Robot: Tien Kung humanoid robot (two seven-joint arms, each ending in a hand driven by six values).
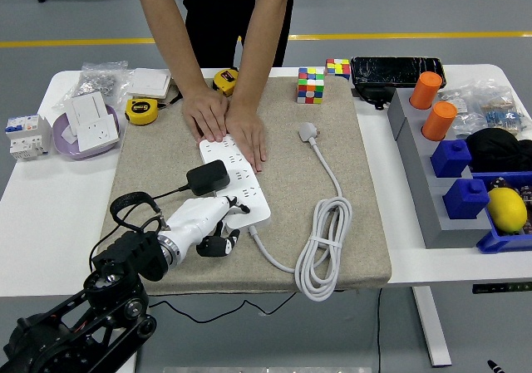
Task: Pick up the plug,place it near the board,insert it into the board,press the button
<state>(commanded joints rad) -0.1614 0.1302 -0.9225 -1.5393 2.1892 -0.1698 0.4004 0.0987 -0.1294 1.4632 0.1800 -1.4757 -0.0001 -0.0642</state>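
While a person's hands (224, 124) pin down the far end of the white power strip (234, 178), the black plug (207, 177) sits on it, and the left hand (199, 223), fingers loose and grasping nothing, rests at the strip's near end.

The mat (349, 223) looked like coarse, matt beige cloth. The board (241, 192) and its coiled cable (322, 248) appeared smooth white plastic with a slight sheen. The plug (207, 177) was matt black plastic. The left hand (198, 222) showed glossy white shells over black joints.
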